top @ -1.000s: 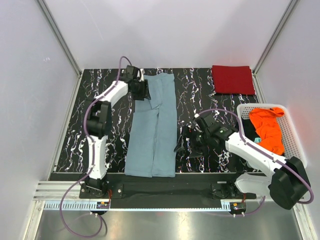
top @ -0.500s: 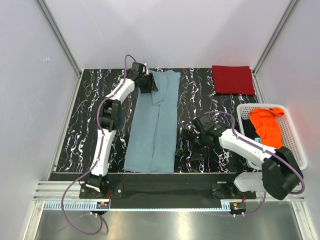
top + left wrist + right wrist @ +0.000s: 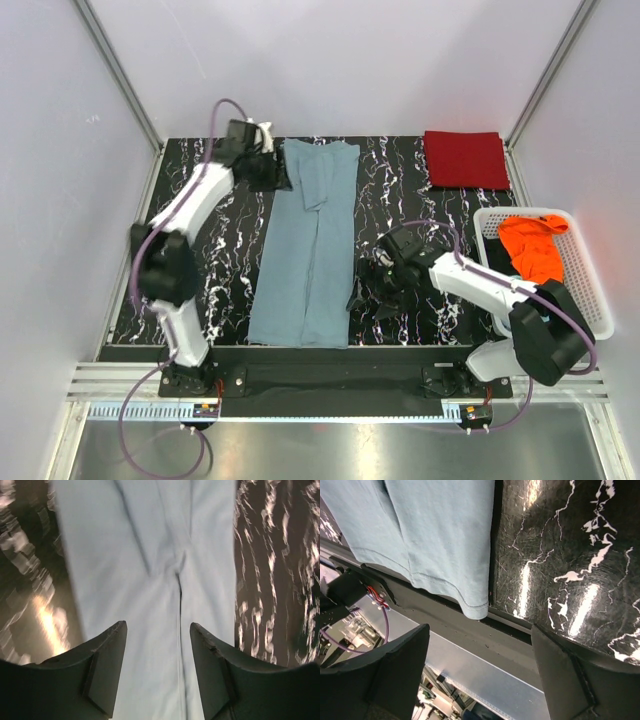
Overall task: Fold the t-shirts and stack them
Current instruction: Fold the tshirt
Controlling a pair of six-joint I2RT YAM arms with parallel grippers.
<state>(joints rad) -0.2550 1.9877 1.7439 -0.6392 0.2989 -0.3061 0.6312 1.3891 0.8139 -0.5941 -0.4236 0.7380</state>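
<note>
A dusty grey-blue t-shirt [image 3: 308, 245] lies flat on the table as a long strip with both sides folded in. It also shows in the left wrist view [image 3: 150, 560] and the right wrist view [image 3: 440, 535]. My left gripper [image 3: 272, 172] is open and empty, just left of the shirt's far end. My right gripper [image 3: 367, 290] is open and empty, just right of the shirt's near half. A folded dark red t-shirt [image 3: 465, 159] lies at the far right. A bright orange t-shirt [image 3: 535, 257] sits crumpled in the basket. The teal t-shirt is out of view.
A white slatted basket [image 3: 590, 280] stands at the right edge of the black marbled table [image 3: 410, 190]. The shirt's near hem [image 3: 475, 611] hangs over the table's front edge. Light walls close in the far and side edges.
My left gripper has moved left off the shirt's far end, open. The shirt's far end now lies flat. My right gripper has lowered slightly.
</note>
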